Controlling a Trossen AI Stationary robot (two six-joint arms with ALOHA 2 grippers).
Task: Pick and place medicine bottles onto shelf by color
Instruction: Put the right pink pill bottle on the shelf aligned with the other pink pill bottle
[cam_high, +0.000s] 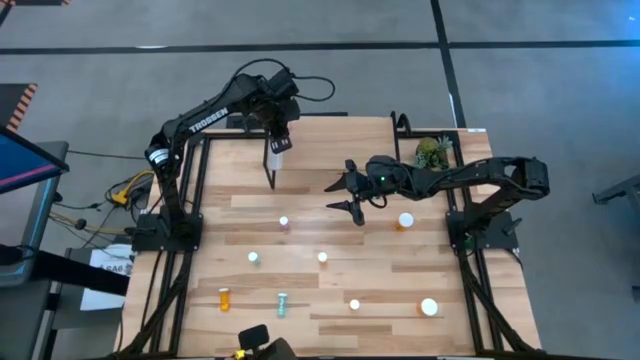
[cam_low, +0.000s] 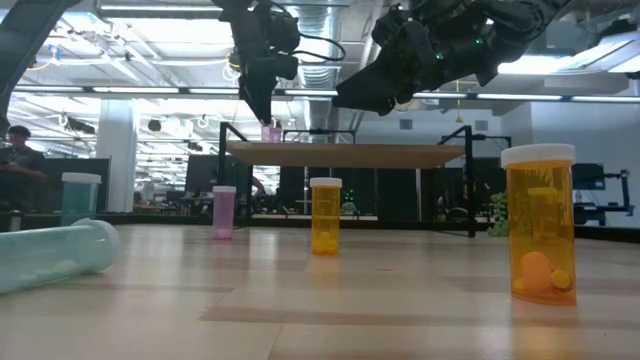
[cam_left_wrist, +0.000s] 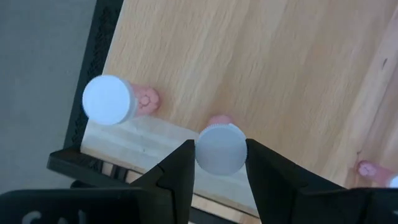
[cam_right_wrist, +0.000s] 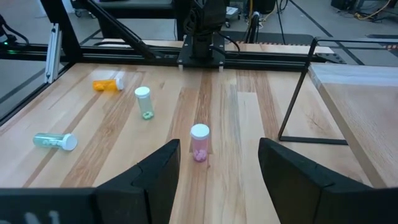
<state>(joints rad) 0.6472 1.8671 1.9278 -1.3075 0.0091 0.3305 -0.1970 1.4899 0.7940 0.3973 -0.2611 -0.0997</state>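
now the left gripper (cam_left_wrist: 219, 167) clamps the white cap of a pink bottle (cam_left_wrist: 219, 148) over the shelf (cam_left_wrist: 261, 68), upper middle in the high view. it seems light, stiff, slippery; gripping the cap suits it. the right gripper (cam_right_wrist: 217, 163) hangs wide, empty.

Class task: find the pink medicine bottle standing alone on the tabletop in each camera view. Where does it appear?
High view: the pink bottle is left of centre, on the table just off the shelf.
Low view: left of centre, below the shelf's left end.
Left wrist view: low at the right edge, partly cut off.
Right wrist view: low centre.
Shared landmark: the shelf.
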